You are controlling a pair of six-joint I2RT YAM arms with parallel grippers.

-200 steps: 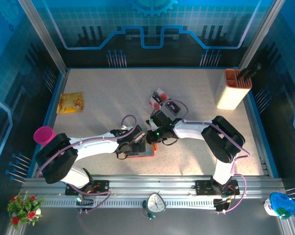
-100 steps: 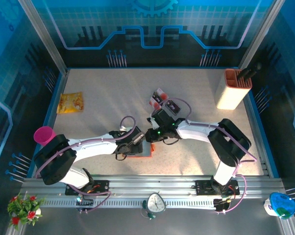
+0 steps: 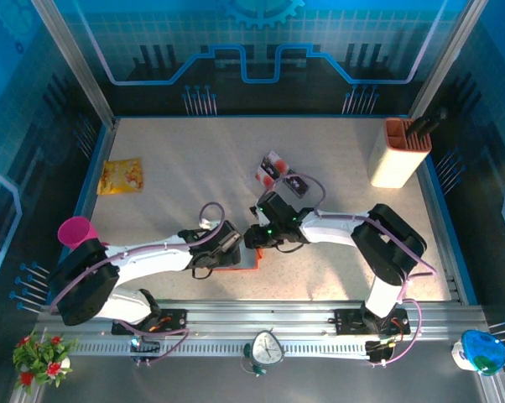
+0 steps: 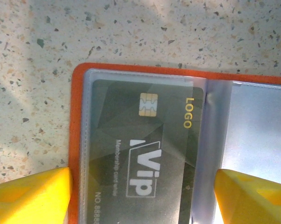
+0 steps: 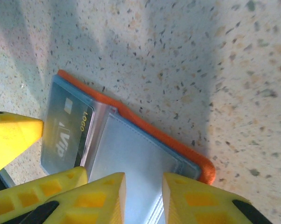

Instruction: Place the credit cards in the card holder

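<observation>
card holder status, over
Left gripper open over card holder. Right gripper slightly open over it. One card in pocket. Nothing in the way.

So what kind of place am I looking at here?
Probably a robot test cell or demo booth, not a home. A left arm and right arm are bolted to a metal rail along the table, and blue printed panels enclose it.
</observation>
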